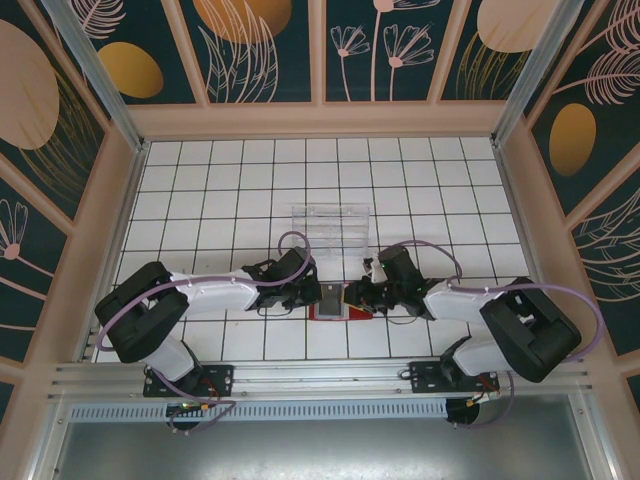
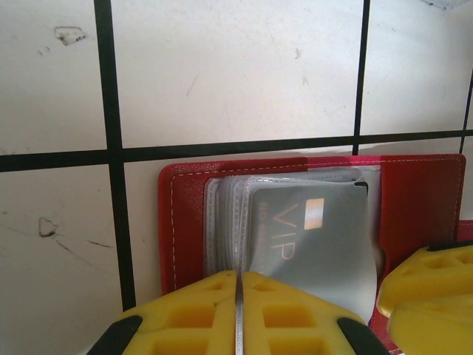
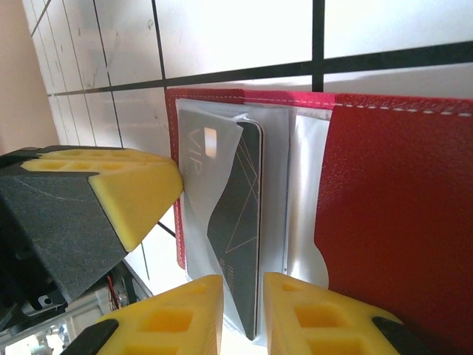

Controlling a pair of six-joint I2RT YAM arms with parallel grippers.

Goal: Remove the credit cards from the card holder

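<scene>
The red card holder (image 1: 352,301) lies open on the tiles near the front edge, between my two grippers. Its clear sleeves fan out from the red cover (image 2: 185,222). A grey card marked VIP (image 2: 310,237) sits inside one sleeve. My left gripper (image 2: 239,275) is shut on the thin edge of a clear sleeve. In the right wrist view a dark card (image 3: 240,222) sticks out of the sleeves, tilted up on edge beside the VIP card (image 3: 203,148). My right gripper (image 3: 244,285) stands narrowly open, one finger on each side of that dark card's near end.
A clear ridged plastic tray (image 1: 330,225) lies less than a tile behind the holder. The two grippers are close together: the right one's finger (image 2: 432,296) shows in the left wrist view, the left one's finger (image 3: 111,185) in the right wrist view. Frame walls (image 1: 130,200) enclose the tiled floor.
</scene>
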